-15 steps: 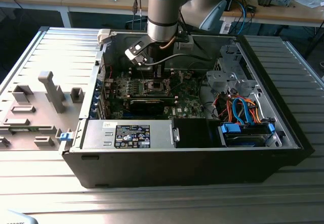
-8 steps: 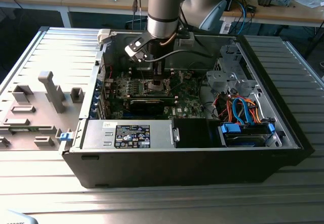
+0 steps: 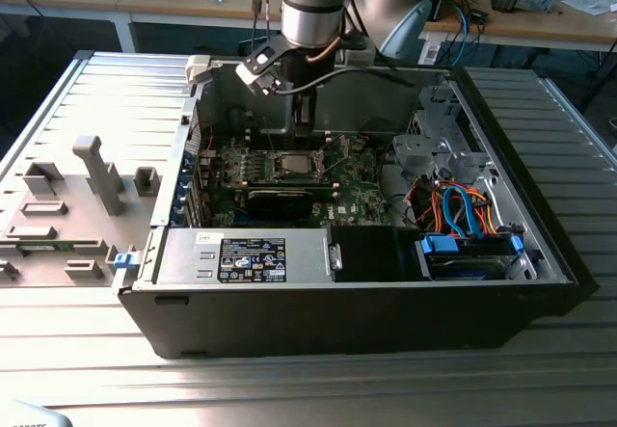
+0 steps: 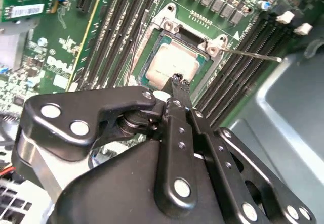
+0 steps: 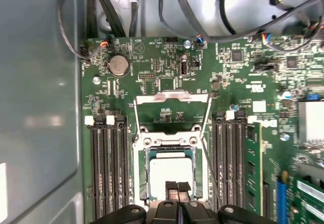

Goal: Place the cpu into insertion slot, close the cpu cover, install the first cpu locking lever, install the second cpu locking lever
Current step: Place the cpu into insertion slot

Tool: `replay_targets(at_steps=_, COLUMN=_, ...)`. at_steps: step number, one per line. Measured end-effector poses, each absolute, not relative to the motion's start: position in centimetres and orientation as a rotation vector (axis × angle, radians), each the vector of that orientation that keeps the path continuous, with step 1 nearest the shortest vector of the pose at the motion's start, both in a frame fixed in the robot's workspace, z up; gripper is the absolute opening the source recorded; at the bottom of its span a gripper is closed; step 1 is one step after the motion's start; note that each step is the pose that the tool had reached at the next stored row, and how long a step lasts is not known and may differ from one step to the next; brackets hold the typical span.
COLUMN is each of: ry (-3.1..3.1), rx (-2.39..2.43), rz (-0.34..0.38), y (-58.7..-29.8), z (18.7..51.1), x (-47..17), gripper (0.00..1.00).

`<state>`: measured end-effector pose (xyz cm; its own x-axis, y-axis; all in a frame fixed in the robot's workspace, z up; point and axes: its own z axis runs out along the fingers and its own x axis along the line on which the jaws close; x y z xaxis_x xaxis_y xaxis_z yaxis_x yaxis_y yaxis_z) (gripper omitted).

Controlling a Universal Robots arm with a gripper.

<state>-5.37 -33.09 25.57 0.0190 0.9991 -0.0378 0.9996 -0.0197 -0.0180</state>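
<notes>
- The end effector (image 5: pixel 177 186) is closed, its fingertips pressed together with nothing between them. It is poised over one edge of the cpu (image 5: pixel 169 169); contact cannot be confirmed.
- The cpu lies flat in the insertion slot (image 5: pixel 148 178).
- The cpu cover (image 5: pixel 172 98) lies swung open, beyond the slot's right edge in the exterior view.
- Handling: the cpu is judged light, rigid, smooth-topped and fragile underneath. Grip opposite edges only.
- In the exterior view, the end effector sits at 12 o'clock from the slot, inside the case (image 3: pixel 386 302) on the bench (image 3: pixel 289 388).
</notes>
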Motion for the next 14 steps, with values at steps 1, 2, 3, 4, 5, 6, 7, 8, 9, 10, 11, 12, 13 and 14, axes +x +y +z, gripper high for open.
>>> replay_targets(at_steps=1, ry=2.19, rx=2.233, rz=-0.062, y=-33.1, z=25.9, x=-5.4, gripper=0.11)
replay_targets(at_steps=2, ry=2.19, rx=2.233, rz=-0.062, y=-33.1, z=26.2, x=-5.4, gripper=0.11)
replay_targets(at_steps=3, ry=2.19, rx=2.233, rz=-0.062, y=-33.1, z=26.5, x=-5.4, gripper=0.11)
replay_targets(at_steps=4, ry=2.19, rx=2.233, rz=-0.062, y=-33.1, z=26.9, x=-5.4, gripper=0.11)
replay_targets(at_steps=5, ry=2.19, rx=2.233, rz=-0.062, y=-33.1, z=27.2, x=-5.4, gripper=0.11)
replay_targets(at_steps=6, ry=2.19, rx=2.233, rz=-0.062, y=-33.1, z=27.5, x=-5.4, gripper=0.11)
replay_targets(at_steps=7, ry=2.19, rx=2.233, rz=-0.062, y=-33.1, z=27.7, x=-5.4, gripper=0.11)
replay_targets(at_steps=8, ry=2.19, rx=2.233, rz=-0.062, y=-33.1, z=27.9, x=-5.4, gripper=0.11)
replay_targets(at_steps=9, ry=2.19, rx=2.233, rz=-0.062, y=-33.1, z=28.0, x=-5.4, gripper=0.11)
replay_targets(at_steps=10, ry=2.19, rx=2.233, rz=-0.062, y=-33.1, z=28.0, x=-5.4, gripper=0.11)
replay_targets(at_steps=11, ry=2.19, rx=2.233, rz=-0.062, y=-33.1, z=28.0, x=-5.4, gripper=0.11)
replay_targets(at_steps=12, ry=2.19, rx=2.233, rz=-0.062, y=-33.1, z=28.1, x=-5.4, gripper=0.11)
replay_targets(at_steps=13, ry=2.19, rx=2.233, rz=-0.062, y=-33.1, z=28.1, x=-5.4, gripper=0.11)
replay_targets(at_steps=14, ry=2.19, rx=2.233, rz=-0.062, y=-33.1, z=28.1, x=-5.4, gripper=0.11)
